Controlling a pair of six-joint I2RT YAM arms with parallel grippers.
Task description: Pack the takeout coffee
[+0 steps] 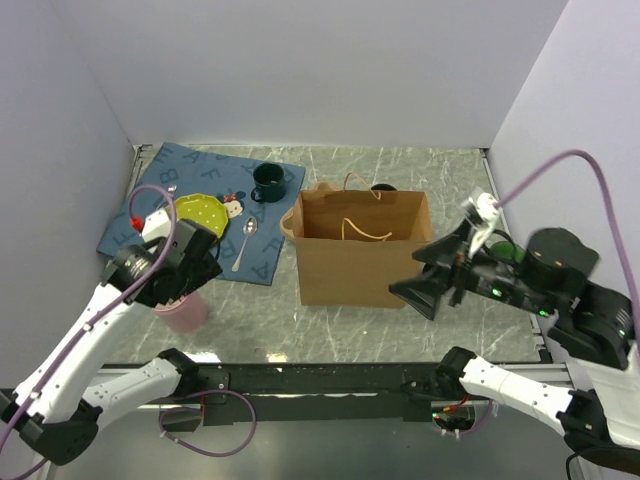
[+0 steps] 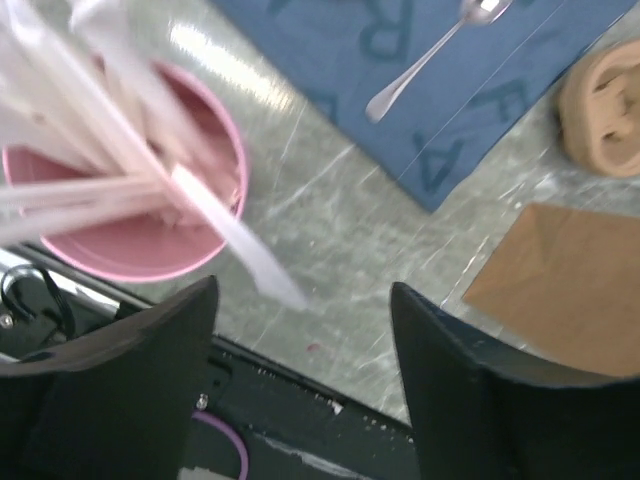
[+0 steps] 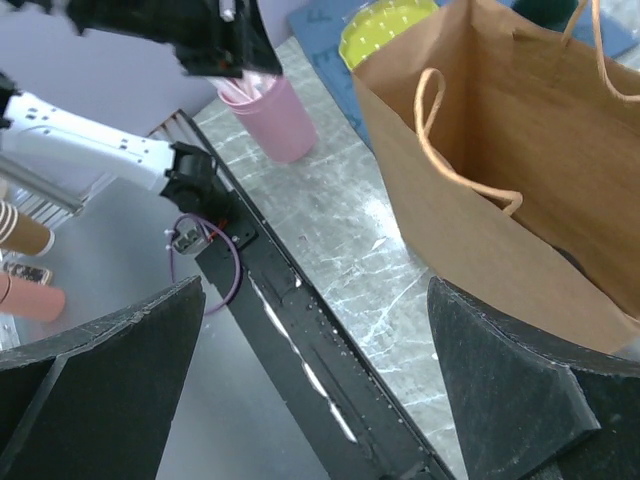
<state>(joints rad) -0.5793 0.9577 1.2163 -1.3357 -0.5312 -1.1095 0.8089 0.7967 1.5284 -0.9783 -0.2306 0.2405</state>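
Note:
A brown paper bag (image 1: 360, 250) stands open in the middle of the table. It also shows in the right wrist view (image 3: 500, 150). A small dark round thing (image 1: 382, 187) peeks over the bag's far edge. I cannot tell if it is the black takeout coffee cup. My left gripper (image 1: 192, 272) is open and empty over the pink cup of straws (image 1: 185, 312). In the left wrist view the gripper (image 2: 300, 340) hangs just right of that cup (image 2: 130, 250). My right gripper (image 1: 425, 285) is open and empty beside the bag's right front corner. In its wrist view it (image 3: 320, 380) is over the table's front rail.
A dark green mug (image 1: 267, 182), a yellow-green plate (image 1: 198, 212) and a spoon (image 1: 245, 245) lie on a blue placemat (image 1: 200, 160) at the back left. A beige lump (image 1: 290, 222) sits at the bag's left side. White walls close in three sides.

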